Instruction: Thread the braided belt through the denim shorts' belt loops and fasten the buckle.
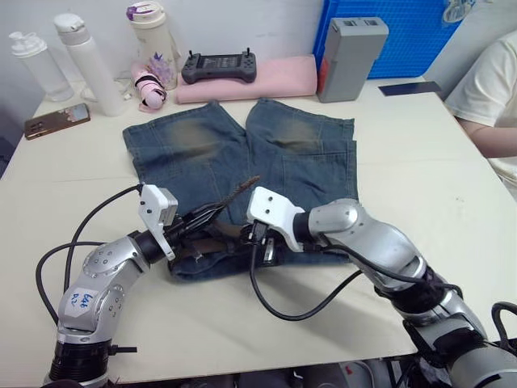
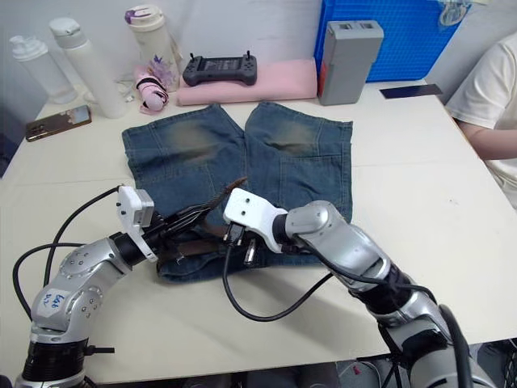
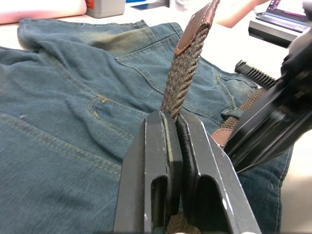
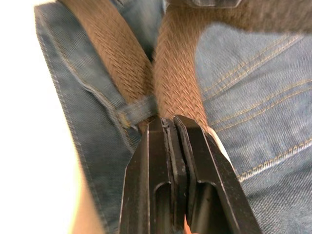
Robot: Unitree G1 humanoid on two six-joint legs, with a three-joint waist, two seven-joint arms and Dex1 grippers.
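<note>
- Left wrist view is giving us the clearest look at our left gripper [image 3: 171, 122]: its two black fingers are pressing together on the braided belt [image 3: 184, 73], whose leather-capped tip is standing up and away from the fingers, over the denim shorts [image 3: 73, 112].
- We are seeing our right gripper [image 4: 168, 124] in the right wrist view, its fingers clenching the same belt right beside a belt loop [image 4: 139, 111], where a second run of the strap is lying alongside.
- We are working at the waistband edge of the shorts, which is the edge nearest us; both grippers are sitting close together there, almost touching, so room between them is tight.
- The shorts are lying flat in the middle of the white table [image 1: 420, 186], legs pointing away from us, with bare tabletop on the left, on the right and along the near edge.
- Along the far edge, bottles [image 1: 89, 61], a phone [image 1: 56, 120], a black controller [image 1: 219, 66] on a pink pad [image 1: 275, 77] and a grey box [image 1: 349, 56] are crowding the space beyond the legs.
- A person's arm [image 1: 489, 105] is resting at the table's far right corner, well apart from the shorts.
- We cannot make out the buckle.
</note>
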